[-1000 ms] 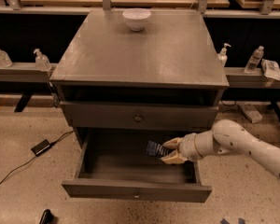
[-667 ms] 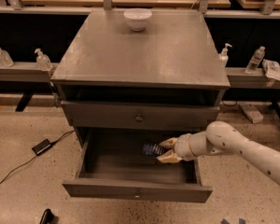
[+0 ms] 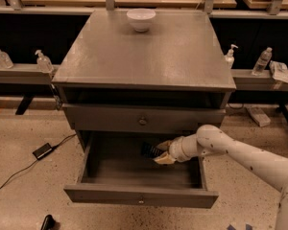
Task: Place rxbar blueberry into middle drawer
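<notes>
The middle drawer (image 3: 105, 194) of the grey cabinet (image 3: 144, 56) is pulled open, its plain front showing a tiny pale knob. My gripper (image 3: 160, 152) reaches in from the right on a white arm (image 3: 240, 153) and hangs inside the drawer, above its floor near the back. It is opening around the rxbar blueberry (image 3: 149, 150), a small dark blue bar that sticks out to the left of the pale fingers (image 3: 164, 159).
The drawer front above, with the dark round knob (image 3: 142, 121), is closed. A white bowl (image 3: 140, 19) stands at the back of the cabinet top. Bottles (image 3: 43, 61) stand on ledges at both sides. A black adapter and cable (image 3: 41, 151) lie on the floor at left.
My gripper has moved left and a little deeper into the open drawer, carrying the bar with it. The drawer has not moved.
</notes>
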{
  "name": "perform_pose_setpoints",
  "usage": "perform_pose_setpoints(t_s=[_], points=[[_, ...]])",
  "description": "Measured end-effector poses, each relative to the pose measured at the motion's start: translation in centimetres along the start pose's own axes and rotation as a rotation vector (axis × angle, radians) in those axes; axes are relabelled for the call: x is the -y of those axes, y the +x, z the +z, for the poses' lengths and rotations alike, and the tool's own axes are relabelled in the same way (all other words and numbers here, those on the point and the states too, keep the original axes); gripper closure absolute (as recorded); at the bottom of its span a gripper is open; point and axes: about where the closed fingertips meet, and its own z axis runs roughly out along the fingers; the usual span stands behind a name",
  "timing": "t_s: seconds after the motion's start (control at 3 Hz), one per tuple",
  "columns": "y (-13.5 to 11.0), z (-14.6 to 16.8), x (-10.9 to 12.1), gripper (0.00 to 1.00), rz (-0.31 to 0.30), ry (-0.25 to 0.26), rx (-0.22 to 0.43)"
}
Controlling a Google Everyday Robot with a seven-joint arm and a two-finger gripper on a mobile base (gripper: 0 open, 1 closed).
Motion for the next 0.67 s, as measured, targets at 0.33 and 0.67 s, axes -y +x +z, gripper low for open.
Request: perform_pose_setpoints(t_s=[0.33, 0.67], points=[[0.00, -0.07, -0.30, 0.56, -0.001, -0.007, 0.005], [-0.04, 0.14, -0.44, 0.31, -0.001, -0.011, 0.006]])
